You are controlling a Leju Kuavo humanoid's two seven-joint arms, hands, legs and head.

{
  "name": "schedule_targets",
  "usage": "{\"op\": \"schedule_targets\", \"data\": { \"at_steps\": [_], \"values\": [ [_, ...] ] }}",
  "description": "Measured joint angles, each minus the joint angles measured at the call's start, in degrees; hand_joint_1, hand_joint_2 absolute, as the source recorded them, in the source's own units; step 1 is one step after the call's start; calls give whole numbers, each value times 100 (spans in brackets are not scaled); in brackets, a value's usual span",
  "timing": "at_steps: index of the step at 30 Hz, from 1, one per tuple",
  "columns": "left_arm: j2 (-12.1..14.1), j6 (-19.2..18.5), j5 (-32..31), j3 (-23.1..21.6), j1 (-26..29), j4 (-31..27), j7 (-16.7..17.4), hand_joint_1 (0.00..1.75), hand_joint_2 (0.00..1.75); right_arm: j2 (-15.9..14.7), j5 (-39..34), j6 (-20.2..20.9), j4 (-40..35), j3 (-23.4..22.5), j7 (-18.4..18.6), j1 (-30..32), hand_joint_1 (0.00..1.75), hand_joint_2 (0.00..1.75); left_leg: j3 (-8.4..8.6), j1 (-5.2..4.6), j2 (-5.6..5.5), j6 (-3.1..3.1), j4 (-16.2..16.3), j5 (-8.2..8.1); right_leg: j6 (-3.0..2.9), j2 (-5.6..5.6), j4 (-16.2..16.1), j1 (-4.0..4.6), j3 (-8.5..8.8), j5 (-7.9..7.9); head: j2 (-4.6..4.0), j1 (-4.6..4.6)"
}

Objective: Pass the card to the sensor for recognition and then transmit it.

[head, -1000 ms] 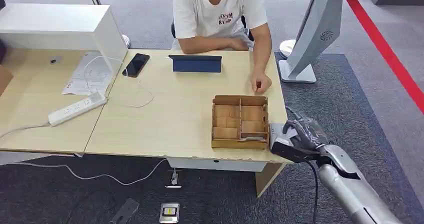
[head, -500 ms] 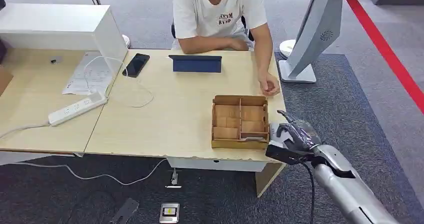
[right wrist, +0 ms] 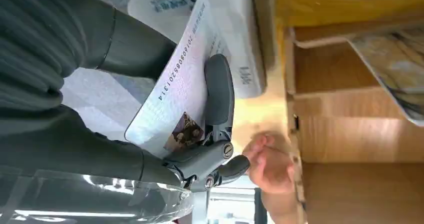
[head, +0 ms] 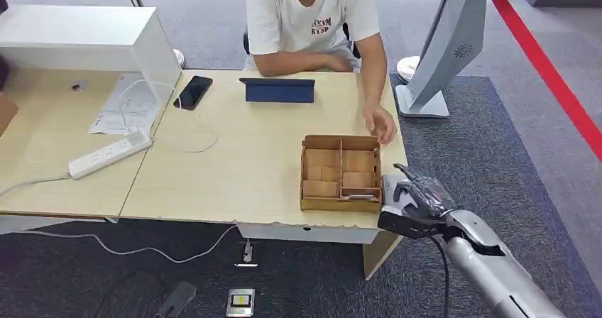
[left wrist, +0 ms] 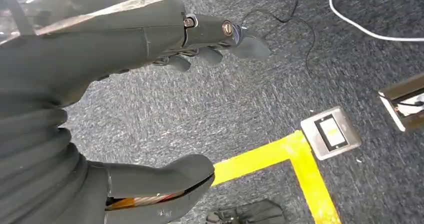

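Note:
My right hand (head: 420,198) hovers at the table's front right corner, just right of the wooden divider box (head: 339,173). In the right wrist view it pinches a pale printed card (right wrist: 176,98) between thumb and a dark finger (right wrist: 218,94). The card stands tilted close above a flat white sensor pad (right wrist: 235,34) that lies on the table beside the box (head: 390,185); whether they touch I cannot tell. My left hand (left wrist: 95,69) hangs over grey carpet, its fingers apart and holding nothing.
A person in a white shirt (head: 309,13) sits across the table, one hand (head: 381,128) resting by the box's far right corner. A blue tablet (head: 277,89), a phone (head: 193,91), a power strip (head: 110,153) and a white cabinet (head: 85,41) stand further left. A grey stand (head: 444,55) rises at the right.
My right hand has sunk slightly lower and nearer over the sensor with the card. The person's hand has slid towards the box's far right corner.

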Motion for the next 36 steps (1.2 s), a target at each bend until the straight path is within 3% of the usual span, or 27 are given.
{"op": "schedule_targets", "data": {
  "at_steps": [14,29,36],
  "values": [
    [13,-15,-68,11,-17,2,61,0,175,-179,-83,-199,708,0,4,27,175,175,25,0,9,1,0,-4,1,4,-5,1,19,-3,0,0],
    [28,-20,-48,13,-12,2,57,0,175,-203,-166,-317,966,-11,88,25,175,175,56,-1,10,2,0,-4,3,4,-8,0,53,-2,0,0],
    [37,59,-26,20,35,2,-37,0,175,-437,-507,-558,994,-218,63,-267,175,175,5,-13,5,8,1,15,15,7,-2,-11,7,25,0,-6]
  ]
}}
